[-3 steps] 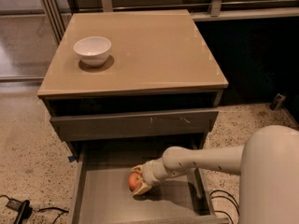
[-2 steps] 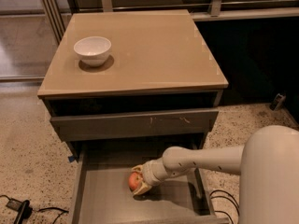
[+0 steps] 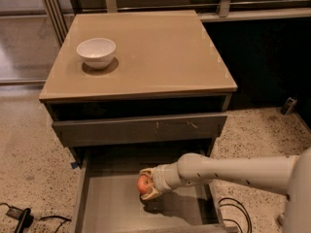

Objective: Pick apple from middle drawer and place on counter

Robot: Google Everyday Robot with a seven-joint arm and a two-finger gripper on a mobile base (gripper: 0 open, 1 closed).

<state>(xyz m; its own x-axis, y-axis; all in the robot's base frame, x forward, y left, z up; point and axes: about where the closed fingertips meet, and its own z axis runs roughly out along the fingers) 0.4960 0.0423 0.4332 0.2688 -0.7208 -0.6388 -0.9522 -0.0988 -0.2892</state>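
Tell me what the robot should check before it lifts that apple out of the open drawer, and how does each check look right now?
1. Gripper closed on the apple: ok, its fingers sit above and below the fruit.
2. Middle drawer pulled out far enough to lift from: ok.
3. Apple already off the drawer floor: cannot tell.
4. Room to rise past the grey drawer front above: cannot tell from this angle.
5. Free landing spot on the counter: ok, the white bowl sits near the left side, with open surface to its right.
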